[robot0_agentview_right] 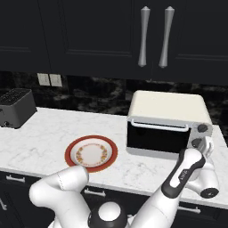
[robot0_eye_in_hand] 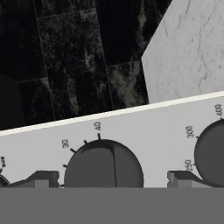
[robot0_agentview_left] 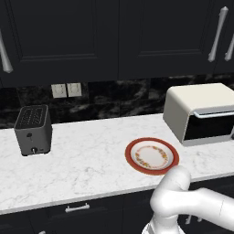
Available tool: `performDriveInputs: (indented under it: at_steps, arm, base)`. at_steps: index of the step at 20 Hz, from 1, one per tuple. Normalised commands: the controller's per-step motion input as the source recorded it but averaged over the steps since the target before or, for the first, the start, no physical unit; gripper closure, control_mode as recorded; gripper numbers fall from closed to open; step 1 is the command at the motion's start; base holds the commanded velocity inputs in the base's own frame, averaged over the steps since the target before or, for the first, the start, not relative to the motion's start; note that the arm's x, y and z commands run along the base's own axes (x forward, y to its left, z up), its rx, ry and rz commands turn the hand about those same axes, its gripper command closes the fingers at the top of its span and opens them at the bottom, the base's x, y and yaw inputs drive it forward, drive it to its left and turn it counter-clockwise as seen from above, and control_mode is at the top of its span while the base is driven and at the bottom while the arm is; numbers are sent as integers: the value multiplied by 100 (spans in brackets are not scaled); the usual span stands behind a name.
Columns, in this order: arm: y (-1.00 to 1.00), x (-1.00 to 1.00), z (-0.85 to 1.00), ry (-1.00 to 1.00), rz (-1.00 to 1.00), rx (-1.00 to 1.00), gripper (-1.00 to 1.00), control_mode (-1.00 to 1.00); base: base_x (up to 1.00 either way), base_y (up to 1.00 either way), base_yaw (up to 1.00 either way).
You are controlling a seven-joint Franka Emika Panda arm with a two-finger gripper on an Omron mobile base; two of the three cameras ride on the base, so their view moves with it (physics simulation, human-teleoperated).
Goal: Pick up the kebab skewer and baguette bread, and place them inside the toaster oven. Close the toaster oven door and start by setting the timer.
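Gripper (robot0_eye_in_hand: 112, 178) astride dark timer dial (robot0_eye_in_hand: 103, 165) (numbered)

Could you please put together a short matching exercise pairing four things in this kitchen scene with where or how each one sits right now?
Things:
1. plate
2. slot toaster
3. toaster oven door
4. gripper

States:
A. shut
B. fingers either side of a dark dial
C. bare, on the counter to the left of the oven
D. at the counter's left end

Pairs: 1-C, 2-D, 3-A, 4-B
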Motion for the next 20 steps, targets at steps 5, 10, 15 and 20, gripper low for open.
performDriveInputs:
  at_steps: [5, 10, 15, 20]
  arm:
    - [0, 0, 0, 0, -3, 3, -100, -100]
    - [0, 0, 2, 0, 0, 5, 100, -100]
    - [0, 4, 2, -2, 0, 4, 100, -100]
    - [0, 0, 7, -3, -1, 3, 100, -100]
  base:
    - [0, 0, 0]
    - [0, 0, 0]
    - [0, 0, 0]
    - [0, 0, 0]
